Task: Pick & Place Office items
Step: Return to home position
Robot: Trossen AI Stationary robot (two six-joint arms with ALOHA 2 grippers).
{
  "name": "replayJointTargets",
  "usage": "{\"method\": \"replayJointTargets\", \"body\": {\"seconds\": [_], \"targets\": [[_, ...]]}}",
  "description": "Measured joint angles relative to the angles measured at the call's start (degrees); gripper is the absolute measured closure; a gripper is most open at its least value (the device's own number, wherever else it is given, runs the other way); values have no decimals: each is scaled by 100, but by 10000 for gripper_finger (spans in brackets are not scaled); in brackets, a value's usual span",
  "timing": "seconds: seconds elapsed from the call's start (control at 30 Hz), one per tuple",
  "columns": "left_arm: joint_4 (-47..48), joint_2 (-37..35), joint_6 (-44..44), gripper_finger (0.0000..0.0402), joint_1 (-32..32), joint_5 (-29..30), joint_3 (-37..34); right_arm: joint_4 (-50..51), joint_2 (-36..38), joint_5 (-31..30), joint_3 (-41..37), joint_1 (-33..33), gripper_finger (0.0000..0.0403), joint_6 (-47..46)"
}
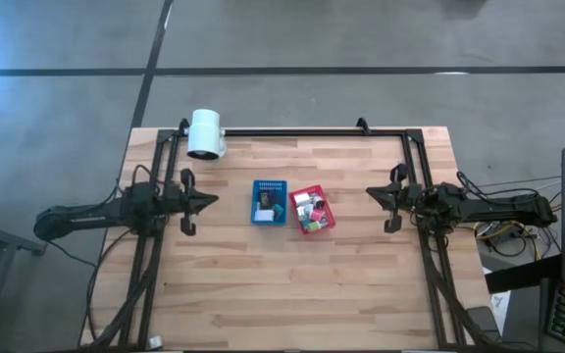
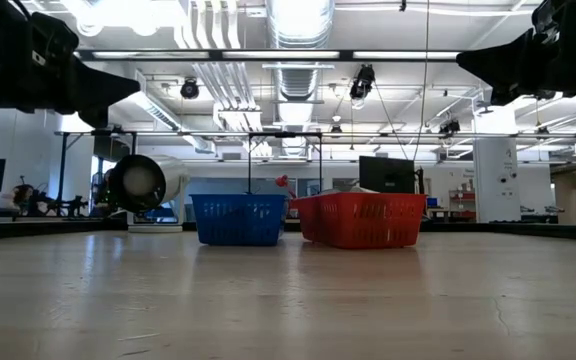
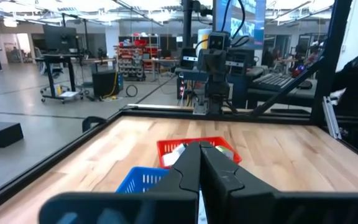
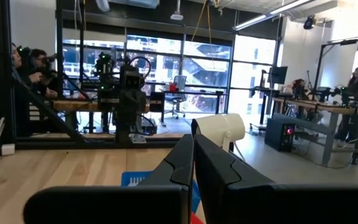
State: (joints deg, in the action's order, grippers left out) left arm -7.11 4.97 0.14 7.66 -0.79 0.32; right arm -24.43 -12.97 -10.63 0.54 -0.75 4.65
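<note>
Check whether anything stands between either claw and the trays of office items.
Nothing visible does. Bare tabletop lies between the left claw and the blue tray, and between the right claw and the red tray.

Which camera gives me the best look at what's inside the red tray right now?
The high view: it looks straight down into the red tray, showing the office items inside. The low view shows only its side wall; the left wrist view its rim, partly hidden by the left tool; the right wrist view almost nothing.
</note>
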Motion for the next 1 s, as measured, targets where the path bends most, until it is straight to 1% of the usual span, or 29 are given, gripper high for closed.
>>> {"method": "replayJointTargets", "body": {"seconds": [0.23,0.47,0.77,1.0], "targets": [[187,0,0,391,0,1,0,-1,0,0,0,0,394,-13],[185,0,17,398,0,1,0,0,0,2,0,-2,394,-5],[279,0,24,384,0,3,0,-1,0,2,0,0,394,-10],[377,0,32,389,0,4,0,-51,11,4,0,0,394,-13]]}}
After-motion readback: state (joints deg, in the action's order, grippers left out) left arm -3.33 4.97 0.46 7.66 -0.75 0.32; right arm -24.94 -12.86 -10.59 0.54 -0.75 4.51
